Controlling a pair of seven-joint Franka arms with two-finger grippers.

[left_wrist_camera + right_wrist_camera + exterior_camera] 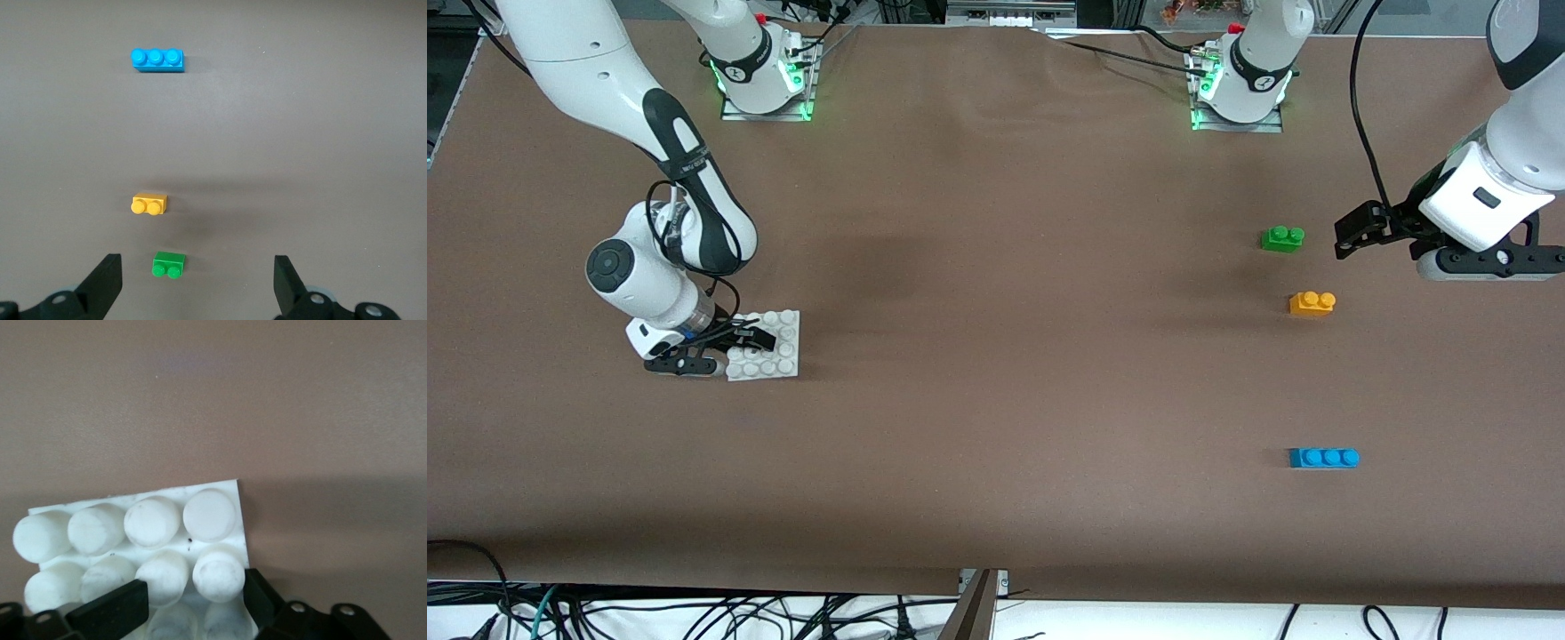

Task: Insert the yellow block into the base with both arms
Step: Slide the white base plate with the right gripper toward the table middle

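Base point(778, 348): flat on the brown bench point(996, 356) at the right arm's end, studs up.
Right pincer point(740, 340): low at the base, its fingers point(110, 608) straddling the plate's edge and partly open around the studs there; not gripping the base.
Yellow block point(1312, 303): on the bench at the left arm's end, studs up, untouched, well apart from the base.
Green brick point(1282, 238): just farther from the front camera than the yellow block.
Blue brick point(1323, 457): nearer the front camera than the yellow block, well apart from it.
Left pincer point(1352, 233): in the air over the bench beside the green brick, fingers point(103, 283) spread wide, holding nothing.
Left wrist view: green brick point(169, 264) between the spread fingers; yellow block point(150, 203) and blue brick point(157, 59) in line with it.
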